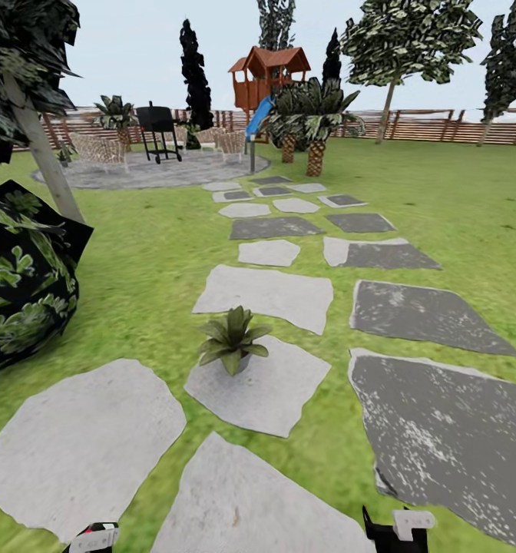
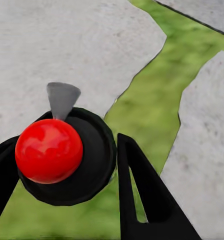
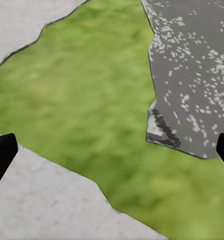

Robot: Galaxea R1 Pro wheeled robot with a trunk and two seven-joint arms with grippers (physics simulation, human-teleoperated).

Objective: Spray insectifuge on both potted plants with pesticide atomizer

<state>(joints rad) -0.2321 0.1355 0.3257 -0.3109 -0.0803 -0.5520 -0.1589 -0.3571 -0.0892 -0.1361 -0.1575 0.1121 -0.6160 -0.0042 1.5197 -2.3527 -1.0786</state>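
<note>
The pesticide atomizer (image 2: 62,160) sits between my left gripper's (image 2: 67,142) black fingers, seen from above: a dark round top with a red ball and a grey nozzle tip. The left gripper is shut on it. In the head view a bit of the atomizer (image 1: 95,538) peeks in at the bottom edge. One potted plant (image 1: 233,339), a low rosette of pointed green leaves, stands on a light stone slab (image 1: 273,395) ahead, well beyond both grippers. My right gripper (image 1: 396,534) is at the bottom right, and its fingers (image 3: 2,155) stand wide open over grass with nothing between them.
A big dark striped-leaf bush (image 1: 20,284) and a tree trunk (image 1: 47,165) crowd the left. Grey stone slabs (image 1: 442,430) run ahead through the lawn toward round paving with a grill (image 1: 158,130). Palms (image 1: 315,115), a playhouse (image 1: 267,73) and the wooden fence (image 1: 442,127) stand far back.
</note>
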